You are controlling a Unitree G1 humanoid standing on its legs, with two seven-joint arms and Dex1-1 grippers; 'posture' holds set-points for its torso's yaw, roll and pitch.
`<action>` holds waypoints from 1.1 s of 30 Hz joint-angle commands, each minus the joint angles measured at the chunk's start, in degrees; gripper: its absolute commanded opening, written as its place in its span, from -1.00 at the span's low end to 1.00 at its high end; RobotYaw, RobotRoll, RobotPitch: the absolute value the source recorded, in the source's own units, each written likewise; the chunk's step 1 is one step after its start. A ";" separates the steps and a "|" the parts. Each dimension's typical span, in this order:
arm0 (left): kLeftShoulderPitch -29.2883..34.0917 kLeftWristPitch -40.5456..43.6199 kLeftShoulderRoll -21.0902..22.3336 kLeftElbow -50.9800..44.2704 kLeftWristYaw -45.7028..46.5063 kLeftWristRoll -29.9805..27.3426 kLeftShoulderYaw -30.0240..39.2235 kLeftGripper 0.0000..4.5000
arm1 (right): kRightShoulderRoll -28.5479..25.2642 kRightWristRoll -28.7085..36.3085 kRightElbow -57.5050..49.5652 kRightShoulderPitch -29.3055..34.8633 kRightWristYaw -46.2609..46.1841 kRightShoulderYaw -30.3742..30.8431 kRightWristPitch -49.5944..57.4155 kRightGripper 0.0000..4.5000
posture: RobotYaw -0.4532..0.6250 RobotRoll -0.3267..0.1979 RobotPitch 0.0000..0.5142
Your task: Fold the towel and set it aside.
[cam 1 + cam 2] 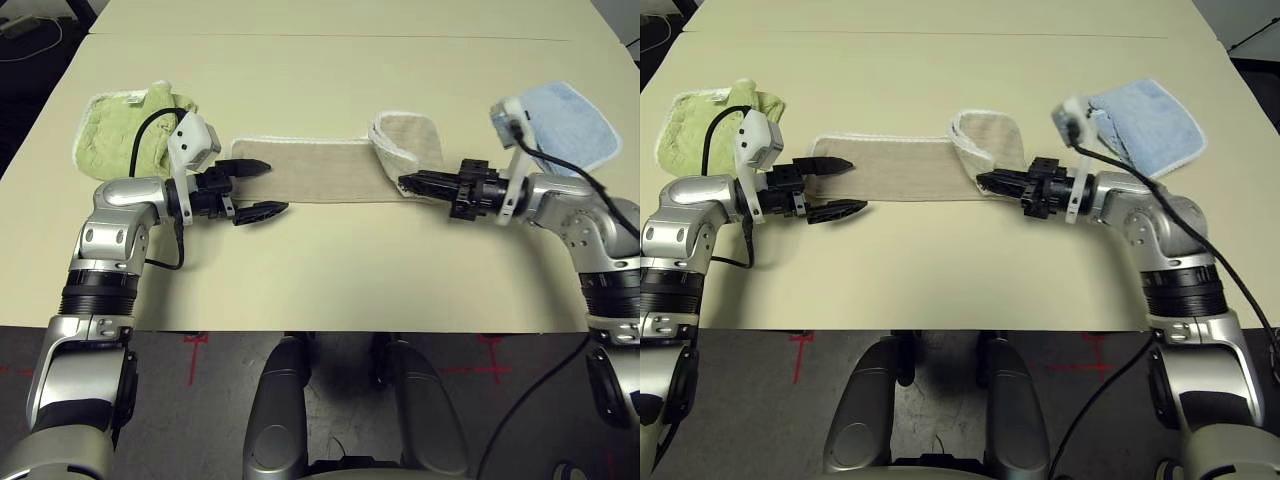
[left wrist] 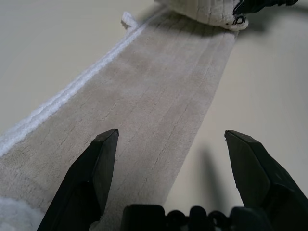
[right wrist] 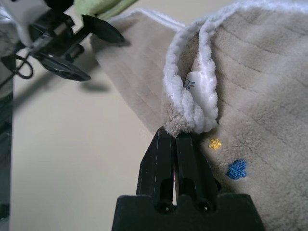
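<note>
Right pincer [image 3: 175, 137] pinches towel [image 1: 310, 170] corner; care tag [image 3: 195, 84] visible.

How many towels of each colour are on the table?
Beige towel: 1
Green towel: 1
Blue towel: 1
Total: 3 towels
</note>
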 commanded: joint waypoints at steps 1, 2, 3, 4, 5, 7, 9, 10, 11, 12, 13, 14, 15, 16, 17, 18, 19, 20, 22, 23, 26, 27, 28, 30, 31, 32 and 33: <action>1.52 0.59 0.63 -1.66 -0.02 -0.35 -0.26 1.00 | 0.04 -1.79 0.48 -0.11 0.36 1.58 -0.40 -0.88 | -0.05 0.25 0.05; 1.56 0.66 0.65 -1.71 0.03 -0.33 -0.24 1.00 | -0.10 -1.96 0.30 -0.09 0.94 1.91 -0.22 -0.72 | -0.05 0.25 0.05; 1.60 0.69 0.68 -1.72 0.08 -0.32 -0.21 1.00 | -0.18 -2.13 0.15 -0.06 1.39 2.15 -0.30 -0.58 | -0.05 0.25 0.04; 1.59 0.69 0.69 -1.67 0.12 -0.28 -0.20 1.00 | 0.02 -2.03 0.06 -0.13 1.59 2.05 -0.40 -0.43 | -0.05 0.25 0.04; 1.61 0.68 0.69 -1.66 0.16 -0.25 -0.19 1.00 | 0.32 -1.90 0.03 -0.23 1.53 1.79 -0.55 -0.27 | -0.06 0.25 0.04; 1.59 0.74 0.63 -1.71 0.28 -0.25 -0.21 1.00 | 1.64 -1.30 0.32 -0.70 1.07 0.36 -2.20 0.07 | -0.06 0.25 0.04; 1.56 0.79 0.49 -1.73 0.39 -0.26 -0.28 1.00 | 2.73 -0.14 0.56 -1.29 0.83 -1.27 -2.64 0.42 | -0.07 0.25 0.04; 1.53 0.77 0.41 -1.69 0.43 -0.25 -0.33 1.00 | 2.97 -0.06 0.83 -1.51 0.73 -1.77 -2.89 0.57 | -0.07 0.25 0.04; 1.50 0.76 0.34 -1.66 0.47 -0.23 -0.37 1.00 | 3.10 -0.14 1.15 -1.66 0.63 -2.12 -3.17 0.74 | -0.07 0.25 0.04; 1.46 0.72 0.28 -1.58 0.49 -0.23 -0.39 1.00 | 3.33 -0.21 1.57 -1.82 0.60 -2.54 -3.76 0.92 | -0.07 0.25 0.03; 1.40 0.67 0.24 -1.46 0.50 -0.24 -0.40 1.00 | 3.63 -0.18 1.99 -1.98 0.49 -2.96 -4.21 0.99 | -0.08 0.25 0.03; 1.36 0.68 0.17 -1.42 0.56 -0.26 -0.42 1.00 | 4.09 -0.26 2.67 -2.21 0.00 -3.37 -4.62 0.99 | -0.08 0.25 0.03; 1.30 0.66 0.12 -1.35 0.61 -0.27 -0.45 1.00 | 4.56 -0.53 3.36 -2.42 -0.39 -3.54 -5.05 0.99 | -0.08 0.25 0.03; 1.28 0.69 0.06 -1.37 0.68 -0.28 -0.50 1.00 | 5.03 -0.85 3.95 -2.46 -0.50 -3.39 -5.46 0.99 | -0.08 0.25 0.03; 1.29 0.76 -0.01 -1.46 0.75 -0.31 -0.54 1.00 | 5.47 -1.08 4.44 -2.43 -0.58 -3.19 -5.80 0.99 | -0.08 0.25 0.03; 1.30 0.81 -0.05 -1.52 0.79 -0.33 -0.57 1.00 | 6.04 -1.39 5.03 -2.37 -0.74 -2.90 -6.22 0.99 | -0.08 0.25 0.03; 1.30 0.86 -0.07 -1.57 0.81 -0.34 -0.60 1.00 | 6.43 -1.77 5.53 -2.33 -0.76 -2.56 -6.68 0.99 | -0.08 0.25 0.02; 1.31 0.92 -0.08 -1.62 0.82 -0.36 -0.62 1.00 | 6.75 -2.16 5.95 -2.31 -0.70 -2.28 -7.14 0.99 | -0.08 0.25 0.02; 1.37 0.99 -0.05 -1.73 0.81 -0.37 -0.63 1.00 | 7.32 -2.47 6.59 -2.40 -0.64 -2.44 -8.03 0.99 | -0.07 0.25 0.01; 1.41 1.06 -0.01 -1.85 0.81 -0.39 -0.61 1.00 | 7.50 -2.29 7.01 -2.56 -0.52 -2.98 -8.59 0.99 | -0.07 0.25 0.00; 1.53 1.25 0.08 -2.04 0.88 -0.54 -0.39 1.00 | 6.49 -0.55 10.65 -2.38 3.77 -6.76 -14.72 0.99 | -0.08 0.25 -0.02; 1.52 1.27 0.02 -1.98 0.99 -0.61 -0.27 1.00 | 6.15 -0.35 13.01 -2.38 5.09 -8.27 -18.06 0.99 | -0.08 0.25 -0.01; 1.62 1.46 -0.09 -2.08 1.21 -0.75 -0.11 1.00 | 5.47 -1.02 15.56 -2.12 7.65 -8.95 -23.08 0.99 | -0.08 0.25 0.00; 1.83 1.89 -0.29 -2.37 1.68 -1.07 0.19 1.00 | 4.30 -3.41 19.86 -1.94 11.42 -8.95 -32.10 0.99 | -0.08 0.25 0.01; 2.15 2.51 -0.63 -2.75 2.48 -1.40 0.53 1.00 | 3.77 -4.18 22.51 -2.12 12.96 -9.24 -36.06 0.99 | -0.07 0.25 0.02; 2.50 3.00 -0.92 -3.12 3.23 -1.63 0.82 1.00 | 3.39 -4.78 25.10 -2.46 14.12 -9.53 -39.39 0.99 | -0.07 0.25 0.03; 3.06 3.41 -1.12 -3.72 3.91 -1.83 1.08 1.00 | 2.99 -5.28 27.60 -2.76 15.78 -9.73 -42.50 0.99 | -0.06 0.25 0.05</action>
